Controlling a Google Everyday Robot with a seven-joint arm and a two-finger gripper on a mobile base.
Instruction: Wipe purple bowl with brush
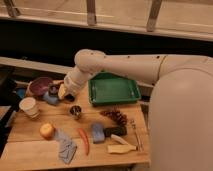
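1. Purple bowl (40,86) at ten o'clock on the wooden table (30,150): round, shallow, dark and matte, well apart from the green tray (113,91) near centre.
2. White arm (125,65) reaching in from three o'clock, wrist bent down; gripper (64,93) well above the bowl's three o'clock rim, fingers clenched tight. Cannot tell whether anything is pinched between them.
3. Brush not told apart with certainty; possibly the dark slender thing at the gripper, or the dark handle beside the blue block (98,133) at six o'clock.
4. Step in hand, as a judgement: approach to the bowl, wiping not visibly begun.
5. Next move likely calls for bristles lowered inside the bowl and a short sweep along the curved wall, light enough not to push the bowl off the edge.
6. Around: paper cup (29,106), small metal cup (76,111), smooth orange fruit (47,130), crumpled grey-blue cloth (66,148), slim orange-red pepper (84,141), dark red clustered bunch (116,117), pale beige tool (121,148).
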